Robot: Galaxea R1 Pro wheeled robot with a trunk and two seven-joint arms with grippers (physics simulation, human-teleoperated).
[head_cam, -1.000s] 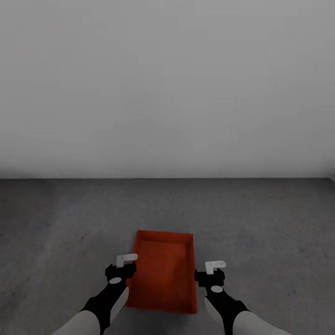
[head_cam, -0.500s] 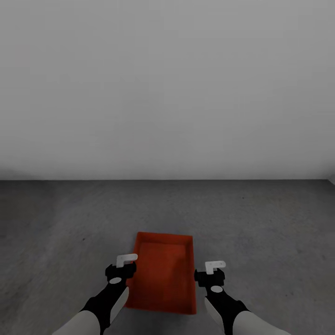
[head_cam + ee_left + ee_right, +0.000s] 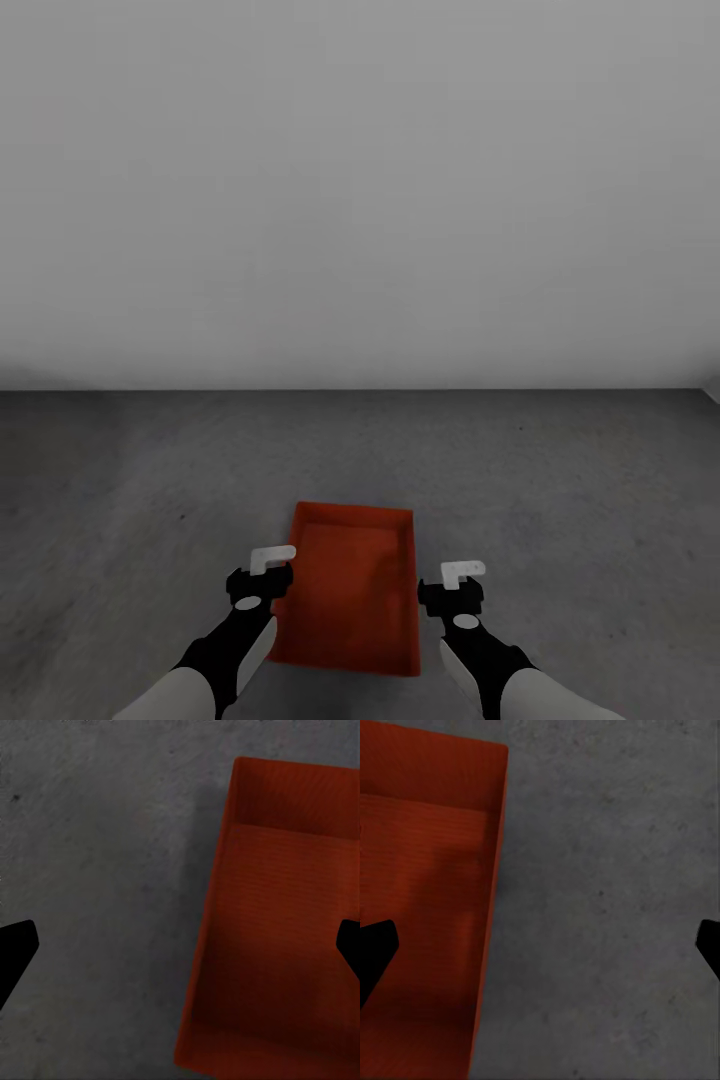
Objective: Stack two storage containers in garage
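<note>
Since a second ago the whole head view has tipped a little, but the orange-red container (image 3: 350, 590) has stayed flat on the grey garage floor (image 3: 560, 470), so one bin looks placed. It has nothing inside. The left end effector (image 3: 262, 570) and right end effector (image 3: 452, 582) hang open beside its long walls, holding nothing.

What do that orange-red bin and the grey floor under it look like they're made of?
The storage container looks like matte moulded plastic: one even orange-red colour, thin straight walls, faint fine ribbing in the left wrist view, no shine. It could be painted metal; a render leaves that open. The floor looks like bare concrete: dark grey, mottled, with small specks, and neither seams nor gloss.
</note>
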